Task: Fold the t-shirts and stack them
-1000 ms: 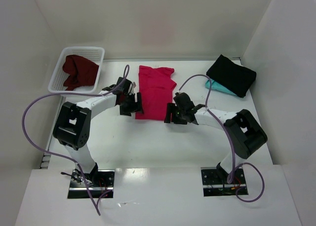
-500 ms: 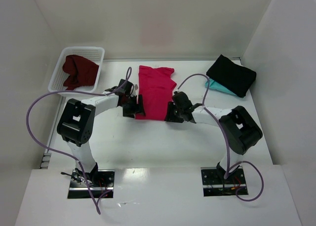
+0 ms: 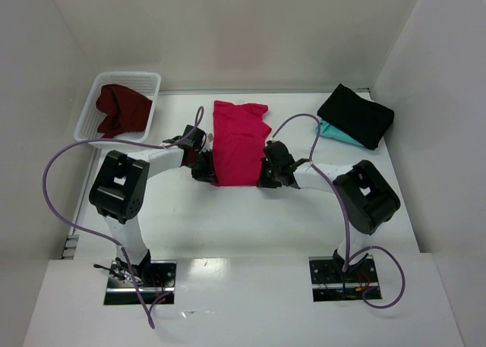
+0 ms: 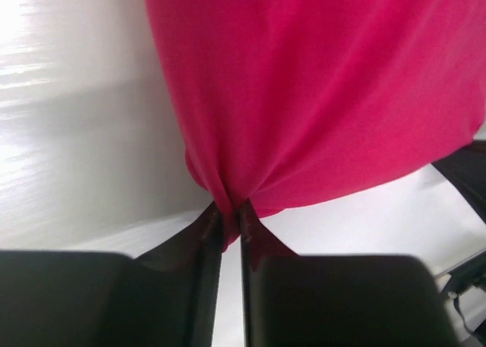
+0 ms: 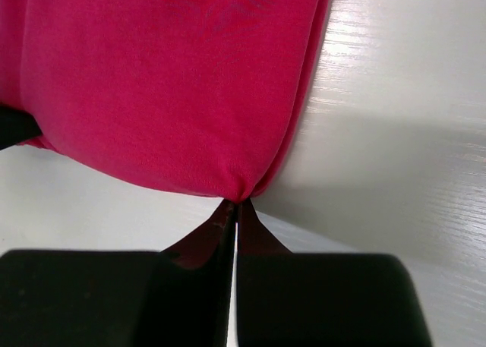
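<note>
A crimson-pink t-shirt (image 3: 239,142) lies folded into a long strip mid-table. My left gripper (image 3: 209,172) is shut on its near left corner, a bunch of pink cloth (image 4: 228,210) pinched between the fingers. My right gripper (image 3: 263,176) is shut on the near right corner, where the hem (image 5: 241,194) gathers at the fingertips. A dark maroon t-shirt (image 3: 120,109) lies crumpled in the white basket (image 3: 156,81) at the back left. At the back right, a folded black t-shirt (image 3: 355,114) rests on a teal t-shirt (image 3: 338,136).
White walls close the table in at the left, back and right. Purple cables (image 3: 53,172) loop off both arms over the table. The arm bases (image 3: 140,275) sit at the near edge.
Both grippers moved inward onto the pink shirt's near corners and went from open to shut, pinching the cloth. The shirt's near edge is drawn in slightly.
</note>
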